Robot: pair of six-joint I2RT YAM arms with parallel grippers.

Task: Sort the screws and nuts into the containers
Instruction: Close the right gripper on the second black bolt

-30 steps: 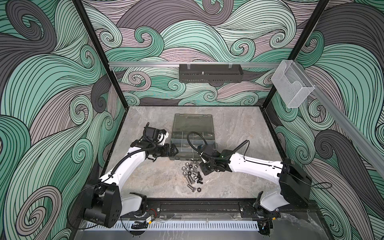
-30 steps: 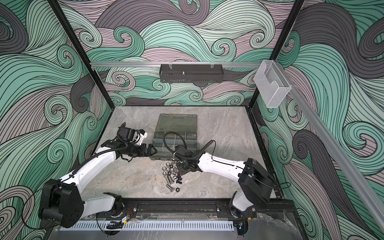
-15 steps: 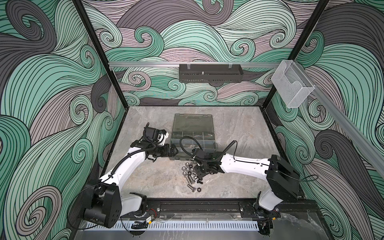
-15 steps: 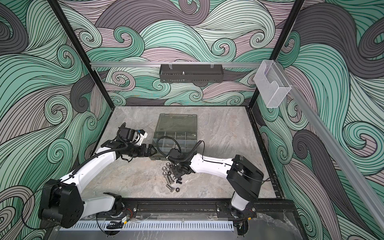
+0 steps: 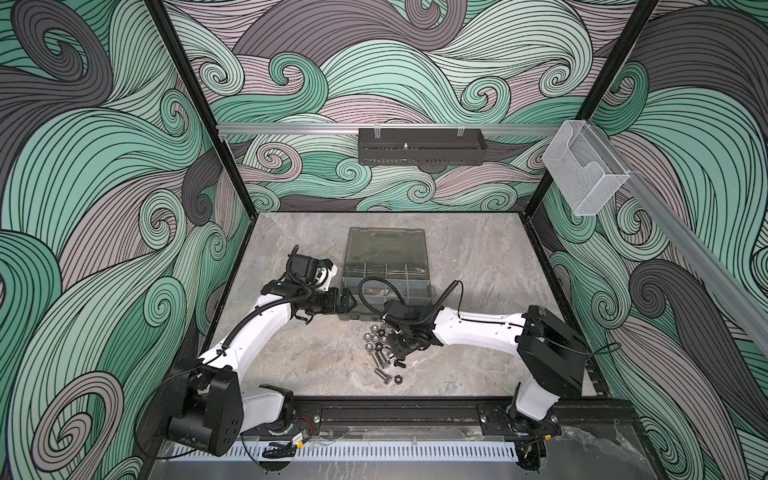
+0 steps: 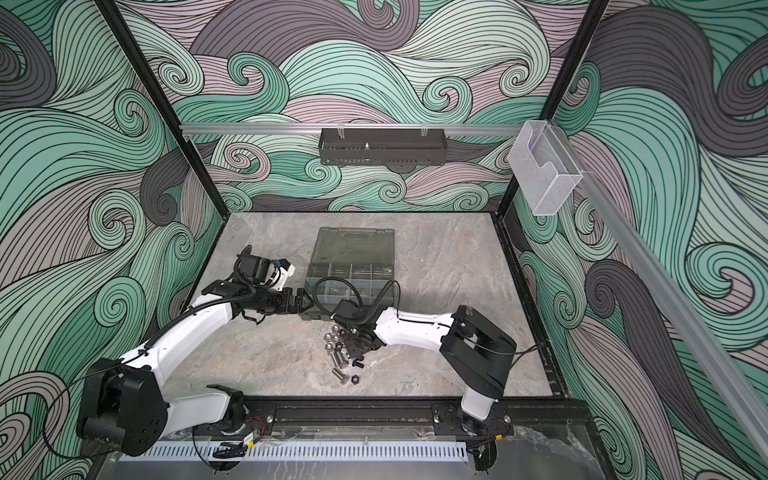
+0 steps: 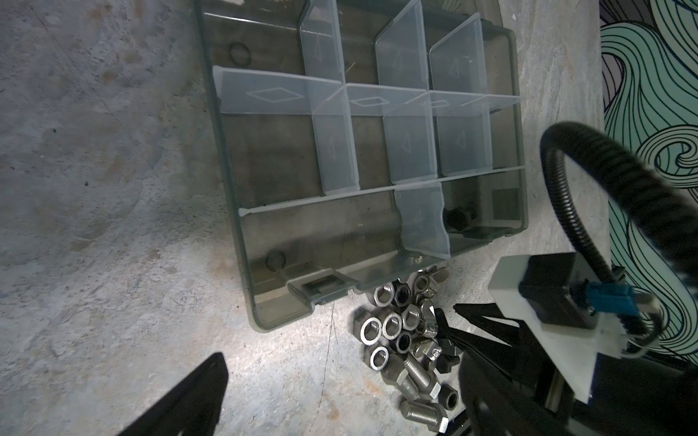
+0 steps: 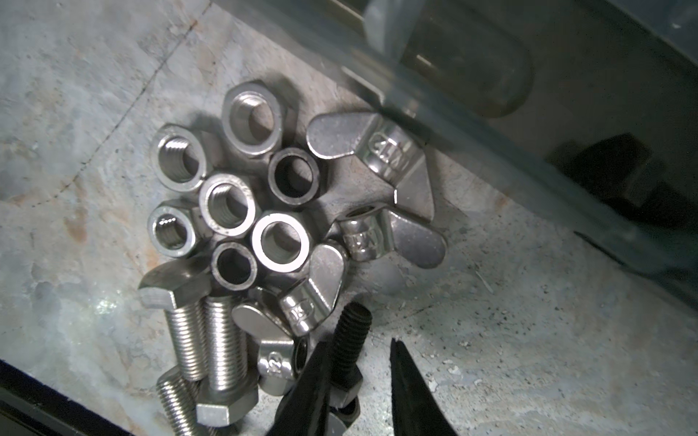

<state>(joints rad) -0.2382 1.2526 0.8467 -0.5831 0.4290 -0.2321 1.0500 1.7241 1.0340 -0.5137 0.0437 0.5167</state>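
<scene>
Between the narrowly parted jaws of the right gripper (image 8: 360, 345): one black screw (image 8: 349, 328), resting against one finger, unclamped. Adjoining: silver screws (image 8: 207, 339), hex nuts (image 8: 226, 204) and wing nuts (image 8: 377, 151), heaped on the table (image 5: 332, 365) against the organiser case (image 7: 226, 158). Another black screw (image 7: 457, 219) lies in an end compartment. Left gripper (image 5: 351, 300): spread wide, empty, beside the case's corner.

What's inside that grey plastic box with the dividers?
One black bolt lies in a corner compartment of the box; the other compartments in view look empty. The left wrist view cuts off the far row, and a cable hides part from above.
</scene>
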